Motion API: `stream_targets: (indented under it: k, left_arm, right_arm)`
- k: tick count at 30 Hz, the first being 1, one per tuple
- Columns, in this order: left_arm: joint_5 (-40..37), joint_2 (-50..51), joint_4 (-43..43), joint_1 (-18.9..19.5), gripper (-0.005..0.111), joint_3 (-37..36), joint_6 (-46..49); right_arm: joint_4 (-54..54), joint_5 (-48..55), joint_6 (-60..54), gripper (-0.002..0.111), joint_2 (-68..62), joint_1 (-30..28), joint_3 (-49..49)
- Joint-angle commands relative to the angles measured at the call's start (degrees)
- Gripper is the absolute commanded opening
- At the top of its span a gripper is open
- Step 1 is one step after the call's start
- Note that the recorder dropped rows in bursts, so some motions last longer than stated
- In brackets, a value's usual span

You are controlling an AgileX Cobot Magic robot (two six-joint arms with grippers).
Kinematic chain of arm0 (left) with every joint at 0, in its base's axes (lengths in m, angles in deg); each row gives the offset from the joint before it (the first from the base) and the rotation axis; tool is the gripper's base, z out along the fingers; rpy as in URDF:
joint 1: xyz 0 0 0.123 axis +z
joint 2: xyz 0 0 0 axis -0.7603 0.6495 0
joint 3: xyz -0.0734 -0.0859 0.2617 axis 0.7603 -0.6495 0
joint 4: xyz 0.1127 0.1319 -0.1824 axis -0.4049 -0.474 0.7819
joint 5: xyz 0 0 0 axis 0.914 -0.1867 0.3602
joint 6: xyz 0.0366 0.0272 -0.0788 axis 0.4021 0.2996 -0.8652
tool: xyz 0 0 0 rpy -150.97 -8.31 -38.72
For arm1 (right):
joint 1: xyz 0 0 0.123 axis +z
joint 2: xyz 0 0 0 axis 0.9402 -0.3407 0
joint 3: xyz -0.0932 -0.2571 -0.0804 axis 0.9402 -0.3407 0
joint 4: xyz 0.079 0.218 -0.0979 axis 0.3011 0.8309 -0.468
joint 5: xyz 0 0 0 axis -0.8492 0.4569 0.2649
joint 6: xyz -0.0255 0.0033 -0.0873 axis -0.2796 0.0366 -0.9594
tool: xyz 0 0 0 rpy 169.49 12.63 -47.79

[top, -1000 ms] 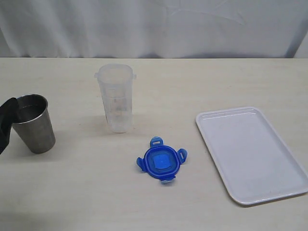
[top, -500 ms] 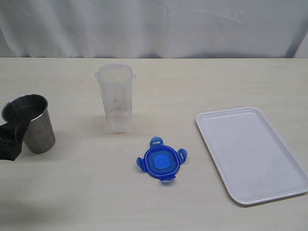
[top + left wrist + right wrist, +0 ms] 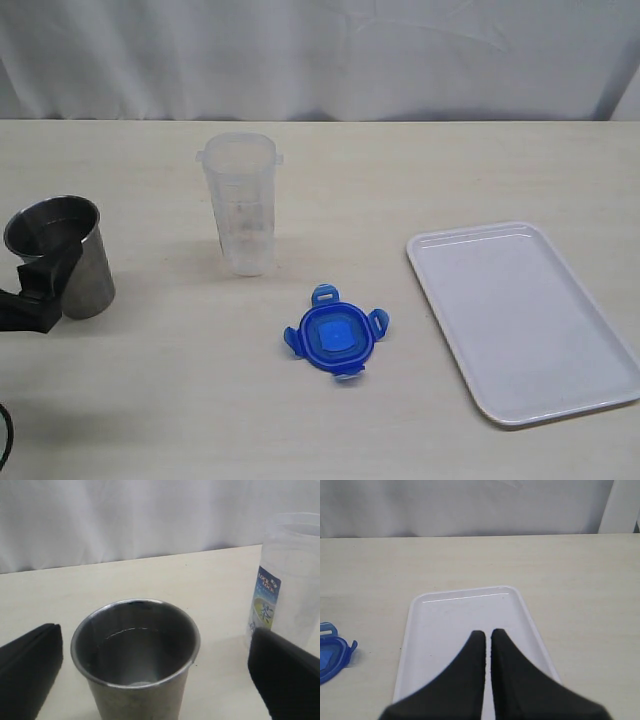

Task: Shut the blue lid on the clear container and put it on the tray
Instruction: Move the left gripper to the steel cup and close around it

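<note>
Nothing done yet: the blue lid [image 3: 335,338] lies loose at five o'clock from the uncapped clear container [image 3: 241,210], the tray [image 3: 520,320] bare at three o'clock; our left gripper [image 3: 155,680] gapes wide, flanking the steel cup [image 3: 62,255], right gripper [image 3: 488,645] pinched shut above the tray

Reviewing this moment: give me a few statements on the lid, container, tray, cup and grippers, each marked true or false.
1. The blue lid lies on the table, apart from the clear container. True.
2. The clear container stands on the tray. False: it stands on the table, left of the tray in the exterior view.
3. The left gripper is open, facing the steel cup. True.
4. The right gripper is open. False: its jaws are shut.
5. The steel cup lies tipped over. False: it stands upright.
</note>
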Motion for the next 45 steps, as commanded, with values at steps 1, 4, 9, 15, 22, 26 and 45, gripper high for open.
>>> stream_targets:
  k: [1,4,9,15,22,26,45]
  left_arm:
    - [2.33,1.97,0.65,-0.26,0.105,0.36,1.18]
    - [3.17,3.75,0.65,-0.26,0.105,0.36,1.18]
    - [2.85,7.3,1.03,-0.26,0.105,1.92,1.18]
    - [2.78,11.29,1.17,-0.26,0.105,3.58,1.18]
    - [3.76,15.9,2.22,-0.26,0.105,3.83,1.18]
    - [3.76,20.14,2.11,-0.26,0.105,6.28,1.18]
    - [0.37,25.05,1.0,-0.26,0.105,10.97,1.18]
  right_arm:
    - [0.02,-0.1,0.04,0.004,0.23,0.04,-0.07]
    - [0.02,-0.1,0.04,0.004,0.23,0.04,-0.07]
    - [0.02,-0.1,0.04,0.004,0.23,0.04,-0.07]
    - [0.02,-0.1,0.04,0.004,0.23,0.04,-0.07]
    - [0.02,-0.1,0.04,0.004,0.23,0.04,-0.07]
    - [0.02,-0.1,0.04,0.004,0.23,0.04,-0.07]
    - [0.02,-0.1,0.04,0.004,0.23,0.04,-0.07]
